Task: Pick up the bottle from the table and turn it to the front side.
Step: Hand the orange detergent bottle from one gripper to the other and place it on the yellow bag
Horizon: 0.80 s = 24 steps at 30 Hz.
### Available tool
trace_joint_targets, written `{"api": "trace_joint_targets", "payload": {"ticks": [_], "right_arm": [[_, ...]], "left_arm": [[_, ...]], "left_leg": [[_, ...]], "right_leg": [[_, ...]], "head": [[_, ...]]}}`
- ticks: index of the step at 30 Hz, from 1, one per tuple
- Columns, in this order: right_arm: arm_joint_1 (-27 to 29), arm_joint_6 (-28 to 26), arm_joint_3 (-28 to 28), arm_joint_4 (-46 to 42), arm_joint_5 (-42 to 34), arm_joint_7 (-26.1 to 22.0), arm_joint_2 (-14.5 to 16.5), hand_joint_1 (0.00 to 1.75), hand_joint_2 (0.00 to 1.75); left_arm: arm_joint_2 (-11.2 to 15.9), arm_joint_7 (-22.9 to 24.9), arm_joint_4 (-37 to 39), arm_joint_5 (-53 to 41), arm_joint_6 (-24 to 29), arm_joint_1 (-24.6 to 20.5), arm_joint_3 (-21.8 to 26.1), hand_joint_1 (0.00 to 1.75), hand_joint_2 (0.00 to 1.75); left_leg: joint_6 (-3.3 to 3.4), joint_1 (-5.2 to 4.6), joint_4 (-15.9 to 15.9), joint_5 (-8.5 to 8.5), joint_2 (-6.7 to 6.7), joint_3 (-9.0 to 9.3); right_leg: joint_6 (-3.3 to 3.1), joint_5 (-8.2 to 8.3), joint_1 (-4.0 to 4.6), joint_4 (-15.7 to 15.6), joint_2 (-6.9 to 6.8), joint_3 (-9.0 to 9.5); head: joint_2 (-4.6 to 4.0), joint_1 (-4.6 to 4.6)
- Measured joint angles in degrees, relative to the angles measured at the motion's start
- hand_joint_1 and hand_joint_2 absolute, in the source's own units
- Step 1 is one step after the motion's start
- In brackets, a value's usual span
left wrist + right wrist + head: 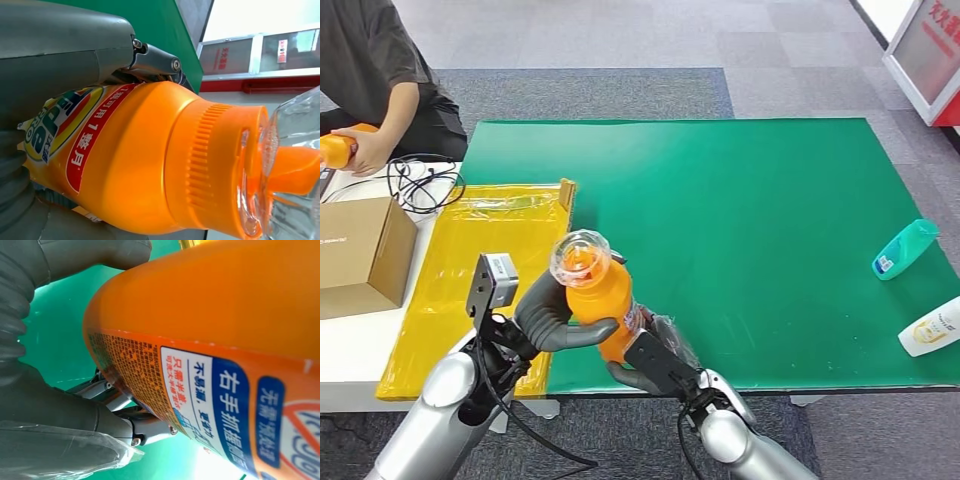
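Observation:
An orange bottle [601, 295] with a clear cap hangs above the near edge of the green mat [743, 210], cap pointing up toward me. My left hand [558, 318] wraps its fingers around the upper body. My right hand [652, 362] grips the lower part from below. The left wrist view has the bottle [151, 160] close up with its front logo label, and the hand's thumb [64, 47] lies over it. In the right wrist view the bottle's [226, 320] back label with small print faces the camera, with fingers [86, 257] curled round it.
A teal bottle [905, 248] and a white bottle [933, 327] lie at the mat's right edge. A yellow bag [475, 280] covers the table to the left, beside a cardboard box [361, 250] and cables [422, 182]. A seated person [380, 90] holds another orange bottle [336, 148].

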Motion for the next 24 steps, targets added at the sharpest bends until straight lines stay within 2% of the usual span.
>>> {"api": "trace_joint_targets", "payload": {"ticks": [1, 2, 3, 11, 17, 20, 24], "right_arm": [[0.0, 0.0, 0.0, 0.0, 0.0, 0.0, 0.0, 0.24, 1.75], [0.0, -0.1, 0.0, 0.0, 0.1, 0.0, 0.0, 0.03, 1.75], [0.0, -0.2, 0.0, 0.0, 0.1, 0.0, 0.0, 0.0, 1.75], [0.1, -1.3, 0.1, -0.3, -0.1, -0.3, 0.0, 0.0, 1.75], [1.5, -1.2, -0.5, -2.3, -0.8, -0.6, -0.5, 0.0, 1.75], [2.6, -1.1, -1.1, -3.7, -0.8, -0.6, -0.9, 0.0, 1.75], [5.1, -0.6, -3.2, -6.5, -0.8, -0.8, -1.6, 0.0, 1.75]], "left_arm": [[0.0, 0.0, 0.0, 0.0, 0.0, 0.0, 0.0, 1.75, 1.75], [0.0, 0.0, 0.0, 0.0, 0.1, 0.0, 0.0, 1.75, 1.75], [0.0, 0.0, 0.0, -0.1, 0.1, 0.0, 0.0, 1.75, 1.75], [0.3, 0.1, -0.4, 0.0, 0.1, 0.8, 0.3, 1.75, 1.75], [2.2, 0.5, -2.9, -3.2, 1.4, 1.3, 1.6, 1.75, 1.75], [3.7, 1.3, -4.1, -7.0, 2.2, 0.8, 2.0, 1.75, 1.75], [7.1, 3.6, -5.3, -11.3, 1.2, -1.6, 3.1, 1.75, 1.75]], "left_leg": [[0.0, 0.0, 0.0, 0.0, 0.0, 0.0], [0.0, 0.0, 0.0, 0.0, 0.0, 0.0], [0.0, 0.0, 0.0, 0.0, 0.0, 0.0], [0.0, 0.0, 0.0, 0.0, 0.0, 0.0], [0.0, 0.0, 0.0, 0.0, 0.0, 0.01], [0.0, 0.0, 0.0, 0.0, 0.0, 0.02], [-0.01, 0.0, 0.0, 0.01, 0.0, 0.02]], "right_leg": [[0.0, 0.0, 0.0, 0.0, 0.0, 0.0], [0.0, 0.0, 0.0, 0.0, 0.0, 0.0], [0.0, 0.0, 0.0, 0.0, 0.0, 0.0], [0.0, 0.0, 0.0, 0.0, 0.0, 0.0], [0.0, 0.0, 0.01, 0.0, 0.0, -0.01], [0.0, 0.0, 0.01, 0.0, 0.0, -0.01], [0.0, 0.0, 0.02, 0.0, 0.0, -0.01]], "head": [[0.0, 0.01], [0.0, 0.01], [0.0, 0.01], [0.0, 0.01], [0.0, 0.01], [0.0, 0.0], [0.0, 0.0]]}}
